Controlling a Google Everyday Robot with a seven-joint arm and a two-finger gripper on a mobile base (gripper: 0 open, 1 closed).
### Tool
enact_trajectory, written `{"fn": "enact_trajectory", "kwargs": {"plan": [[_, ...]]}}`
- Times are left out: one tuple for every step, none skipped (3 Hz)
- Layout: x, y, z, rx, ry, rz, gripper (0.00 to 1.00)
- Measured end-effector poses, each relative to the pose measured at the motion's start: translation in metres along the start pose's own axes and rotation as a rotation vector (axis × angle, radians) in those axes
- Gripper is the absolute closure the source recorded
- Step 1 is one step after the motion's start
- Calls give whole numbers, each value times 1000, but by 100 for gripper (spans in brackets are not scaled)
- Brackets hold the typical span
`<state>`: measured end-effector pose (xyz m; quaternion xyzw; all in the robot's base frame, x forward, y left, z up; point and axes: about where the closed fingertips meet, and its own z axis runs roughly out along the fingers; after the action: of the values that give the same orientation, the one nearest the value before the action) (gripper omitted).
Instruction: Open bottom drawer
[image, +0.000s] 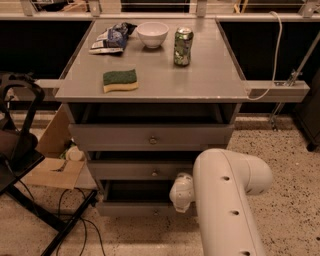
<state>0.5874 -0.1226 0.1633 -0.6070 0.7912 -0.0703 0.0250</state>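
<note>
Grey bottom drawer (131, 208) stands slightly pulled out at lower centre, your hand (180, 193) sits by its right end, and you cannot tell its grip.

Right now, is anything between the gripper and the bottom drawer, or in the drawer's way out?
Nothing visible does. The gripper is partly hidden behind the arm's wrist at the right end of the bottom drawer. A chair leg and cables lie off its left corner.
</note>
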Motion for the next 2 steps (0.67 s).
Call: {"fn": "enact_trajectory", "kwargs": {"plan": [[4, 6, -1, -11, 5, 6, 100], [5, 11, -6, -23, 4, 17, 100]]}}
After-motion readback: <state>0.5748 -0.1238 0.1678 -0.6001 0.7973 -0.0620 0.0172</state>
